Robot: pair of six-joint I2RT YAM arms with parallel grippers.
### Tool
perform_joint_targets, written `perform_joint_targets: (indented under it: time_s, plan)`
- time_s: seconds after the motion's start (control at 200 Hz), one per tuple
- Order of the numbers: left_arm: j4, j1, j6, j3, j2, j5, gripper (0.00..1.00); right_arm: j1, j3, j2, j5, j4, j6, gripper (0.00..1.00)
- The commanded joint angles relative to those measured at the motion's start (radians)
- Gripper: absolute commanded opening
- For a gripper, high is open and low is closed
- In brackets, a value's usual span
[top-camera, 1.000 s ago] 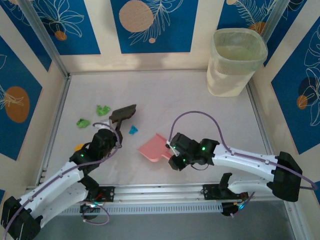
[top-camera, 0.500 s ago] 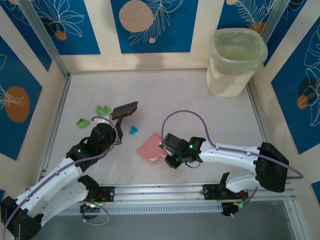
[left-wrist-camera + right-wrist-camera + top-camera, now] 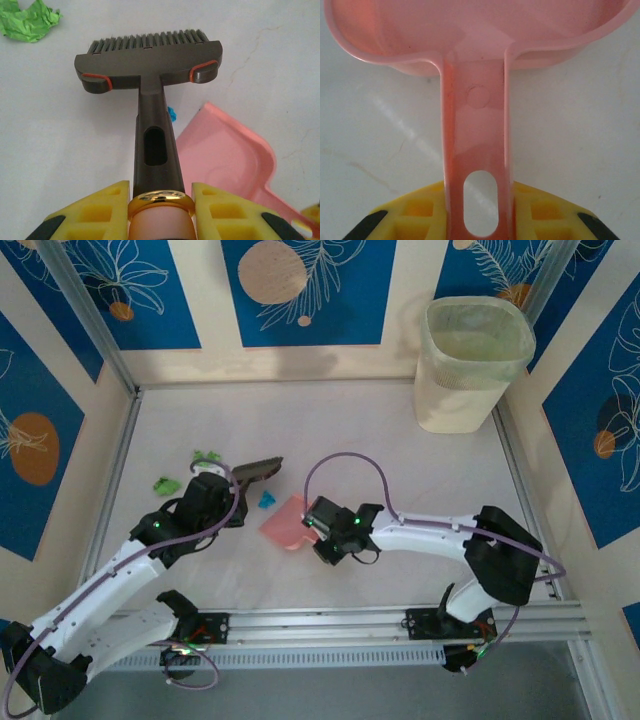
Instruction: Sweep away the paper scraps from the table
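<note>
**Operator:** What's left to sweep, and where is it?

**Spotter:** Closest to your tools is the cyan scrap [image 3: 266,500]. It lies on the table [image 3: 400,440] in the narrow gap between the brush [image 3: 258,469] and the pink dustpan [image 3: 285,523]. In your left wrist view it peeks out just right of the brush handle, on your side of the head and near the pan's lip. Two green scraps [image 3: 207,456] sit farther left, past the end of the brush head and well apart from the pan.

**Operator:** And my grip on the tools?

**Spotter:** Your left gripper [image 3: 160,200] has its jaws closed on the brush handle. Your right gripper [image 3: 480,215] has its jaws clamped on the dustpan's handle, with the pan's mouth facing the brush.

**Operator:** So which way do I move?

**Spotter:** The brush head's long axis runs roughly across the pan's mouth, and the cyan scrap lies between the two. I'd judge a short pull of the brush back toward the pan carries it in. I can't tell whether the bristles touch the table, so check that first. The green ones lie on your left arm's side, so you'd have to reach the brush past them and draw them in. The waste bin [image 3: 470,360] stands in the far right corner.
</note>
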Motion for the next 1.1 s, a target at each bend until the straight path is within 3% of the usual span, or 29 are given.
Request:
perform_joint_targets:
  time_s: [0.0,0.445,1.095]
  plan:
    - [-0.045,0.011,0.017,0.037,-0.008,-0.001,0.0,-0.018,-0.004,0.017,-0.021,0.05,-0.031,0.0]
    - [-0.127,0.011,0.039,0.109,0.046,0.015,0.0,-0.036,-0.071,0.079,-0.072,0.173,-0.069,0.0]
    - [-0.265,0.011,0.099,0.212,0.096,0.115,0.0,-0.052,0.0,0.091,-0.077,0.06,-0.024,0.0]
